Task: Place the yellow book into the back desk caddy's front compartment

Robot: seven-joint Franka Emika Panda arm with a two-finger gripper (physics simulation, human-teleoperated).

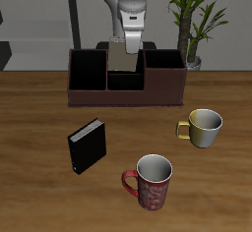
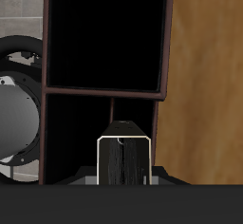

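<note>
A: Exterior view first; where's the yellow book?
B: Held upright in the gripper, right over the middle of the back desk caddy; its lower end looks to be at about rim level; can't tell if it's dipped inside yet.
A: Claw state?
B: Clenched on the book; wrist view shows the book's pale-edged end sitting between the jaws, so it's grasped, not released.
A: And the front compartment?
B: Small mid cell on the caddy's near side; book hangs approx. above the mid cells, but which of the two it lines up with I can't tell; in the wrist view a big dark cell fills the upper middle of the pic, w/ a thin reddish-brown divider between it and the cell by the book.
A: Other stuff on the table?
B: Black book standing nearer the front edge, well apart from the caddy; red patterned mug close to the front; pale yellowish mug beside it, farther back; potted plant behind the caddy's end.
</note>
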